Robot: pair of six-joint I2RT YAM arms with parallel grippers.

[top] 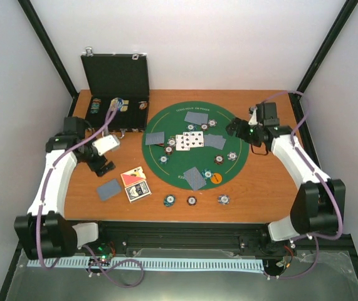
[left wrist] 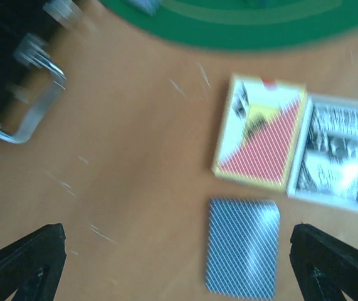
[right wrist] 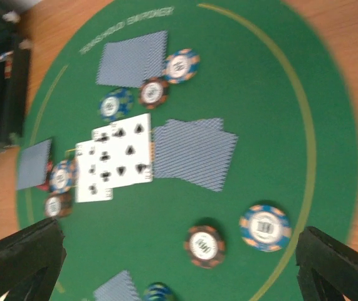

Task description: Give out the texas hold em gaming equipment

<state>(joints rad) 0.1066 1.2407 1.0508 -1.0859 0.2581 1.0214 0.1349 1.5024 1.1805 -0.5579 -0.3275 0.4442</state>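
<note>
A round green mat (top: pixel 166 169) holds face-up white cards (top: pixel 189 141) and grey-blue face-down cards (top: pixel 194 178), with striped chips (top: pixel 231 156) and an orange disc (top: pixel 216 178) around them. Three chips (top: pixel 192 200) lie on the wood in front of the mat. My left gripper (top: pixel 103 168) is open and empty above a blue-backed stack of cards (left wrist: pixel 242 248). My right gripper (top: pixel 234 127) is open and empty over the mat's right side. Below it are a brown chip (right wrist: pixel 204 244), a blue-orange chip (right wrist: pixel 265 227) and the face-up cards (right wrist: pixel 115 157).
A black hinged case (top: pixel 116 81) stands open at the back left; its metal handle (left wrist: pixel 34 106) shows in the left wrist view. Two card boxes, one red and yellow (left wrist: pixel 260 135) and one black and white (left wrist: pixel 335 153), lie beside the blue-backed stack.
</note>
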